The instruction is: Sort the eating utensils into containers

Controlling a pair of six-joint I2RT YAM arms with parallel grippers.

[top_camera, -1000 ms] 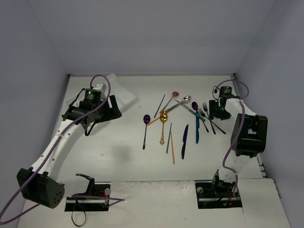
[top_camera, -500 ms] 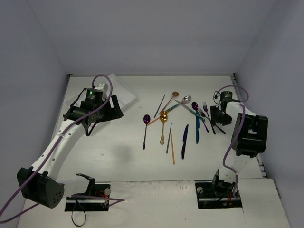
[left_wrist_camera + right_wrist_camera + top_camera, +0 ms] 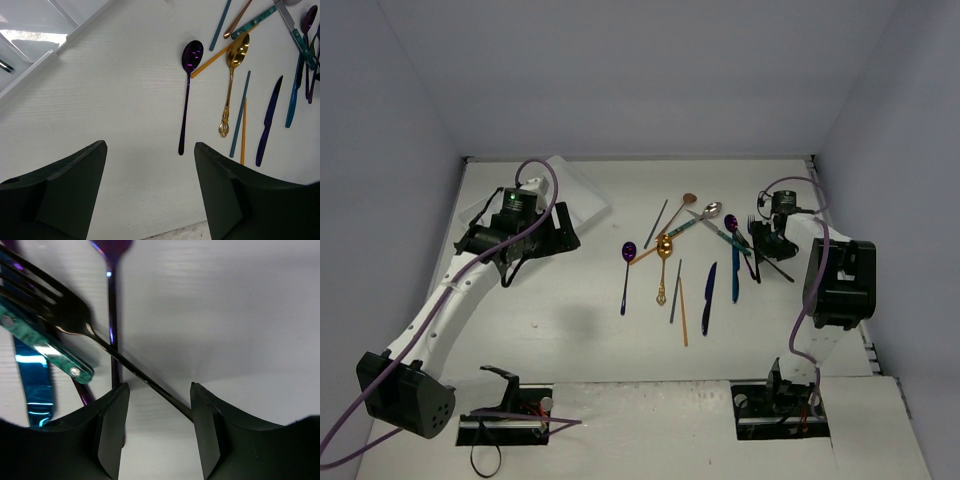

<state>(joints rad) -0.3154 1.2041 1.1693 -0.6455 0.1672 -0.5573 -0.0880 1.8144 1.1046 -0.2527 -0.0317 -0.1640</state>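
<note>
While the right gripper [image 3: 758,250] is hanging over the fork cluster at the right of the table [image 3: 570,320], the left gripper [image 3: 563,230] is sitting beside the tray [image 3: 582,192] at far left. The utensils [image 3: 680,270] are lying loose mid-table, well apart from the tray.

Left wrist: jaws are standing wide with nothing between them. The only risk I'm seeing is sweeping the nearest purple spoon [image 3: 186,100] if it drops.

Right wrist: jaws are parted, not yet clamped, straddling a dark fork [image 3: 145,380] whose handle is crossing the gap diagonally. A purple fork's handle [image 3: 114,315] is running just beside one finger. A teal-handled piece [image 3: 47,347] is crossing the fork near its neck. Closing here is risking a two-handle pinch, or a skewed lift that's dragging the teal piece along.
</note>
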